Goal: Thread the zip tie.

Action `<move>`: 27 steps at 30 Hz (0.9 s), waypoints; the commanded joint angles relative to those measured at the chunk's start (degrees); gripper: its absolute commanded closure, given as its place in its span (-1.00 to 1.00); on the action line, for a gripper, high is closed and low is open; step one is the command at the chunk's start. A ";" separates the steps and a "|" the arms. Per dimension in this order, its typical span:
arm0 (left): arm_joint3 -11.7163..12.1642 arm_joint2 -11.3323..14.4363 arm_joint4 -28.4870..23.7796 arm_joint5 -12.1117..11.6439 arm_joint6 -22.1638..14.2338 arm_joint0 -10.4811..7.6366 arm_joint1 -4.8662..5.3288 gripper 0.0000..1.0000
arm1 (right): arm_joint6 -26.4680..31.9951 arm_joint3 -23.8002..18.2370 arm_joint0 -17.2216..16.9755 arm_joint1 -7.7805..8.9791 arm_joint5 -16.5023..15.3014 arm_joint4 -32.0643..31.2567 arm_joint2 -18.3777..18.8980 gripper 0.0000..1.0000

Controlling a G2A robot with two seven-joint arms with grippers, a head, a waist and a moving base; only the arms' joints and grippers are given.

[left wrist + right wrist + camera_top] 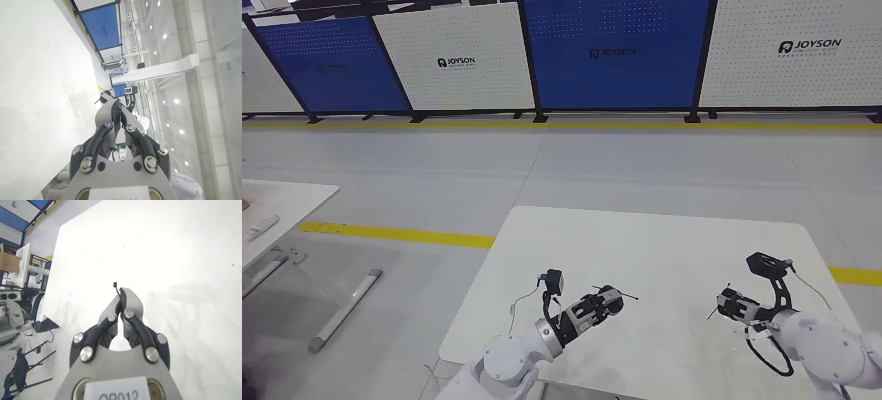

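Note:
My right gripper [120, 294] is shut on a thin black zip tie [115, 286], whose square head sticks out just past the fingertips. In the top view this gripper [728, 305] hovers over the white table's [662, 245] near right part, with a short black end [712, 314] poking out toward the middle. My left gripper [610, 298] is at the near left, shut, with a thin black strip [626, 294] crossing its tips. In the left wrist view its fingers [116, 111] are pressed together and point at the right gripper [105, 95] some way off.
The tabletop between and beyond the two grippers is bare white. A second white table [282, 200] stands off to the left across the floor. Blue and white fence panels [612, 50] line the back behind yellow floor lines.

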 commanded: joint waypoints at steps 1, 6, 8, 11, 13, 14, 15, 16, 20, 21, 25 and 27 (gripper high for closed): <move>0.00 0.00 0.00 0.00 0.00 0.00 0.00 1.00 | -0.43 0.03 -0.08 -0.02 -0.03 -0.13 0.00 1.00; -0.03 0.18 0.81 -0.06 0.69 -0.11 -0.01 1.00 | -10.34 -2.02 -2.93 -0.64 2.26 -2.70 -0.85 1.00; -0.02 0.66 3.15 -0.50 1.65 -0.19 0.00 1.00 | -15.25 -2.84 -4.43 -0.99 2.49 -2.77 -0.49 1.00; 0.16 1.42 7.71 -1.65 3.26 -0.24 0.05 1.00 | -19.62 -4.38 -6.57 -1.37 2.49 -2.88 -0.19 1.00; 0.38 2.25 11.29 -2.34 5.55 -0.15 -0.01 1.00 | -20.46 -4.62 -7.01 -1.44 2.49 -3.13 -0.07 1.00; 0.38 2.25 11.29 -2.34 5.55 -0.15 -0.01 1.00 | -20.46 -4.62 -7.01 -1.44 2.49 -3.13 -0.07 1.00; 0.38 2.25 11.29 -2.34 5.55 -0.15 -0.01 1.00 | -20.46 -4.62 -7.01 -1.44 2.49 -3.13 -0.07 1.00; 0.38 2.25 11.29 -2.34 5.55 -0.15 -0.01 1.00 | -20.46 -4.62 -7.01 -1.44 2.49 -3.13 -0.07 1.00; 0.38 2.25 11.29 -2.34 5.55 -0.15 -0.01 1.00 | -20.46 -4.62 -7.01 -1.44 2.49 -3.13 -0.07 1.00; 0.38 2.25 11.29 -2.34 5.55 -0.15 -0.01 1.00 | -20.46 -4.62 -7.01 -1.44 2.49 -3.13 -0.07 1.00; 0.38 2.25 11.29 -2.34 5.55 -0.15 -0.01 1.00 | -20.46 -4.62 -7.01 -1.44 2.49 -3.13 -0.07 1.00; 0.38 2.25 11.29 -2.34 5.55 -0.15 -0.01 1.00 | -20.46 -4.62 -7.01 -1.44 2.49 -3.13 -0.07 1.00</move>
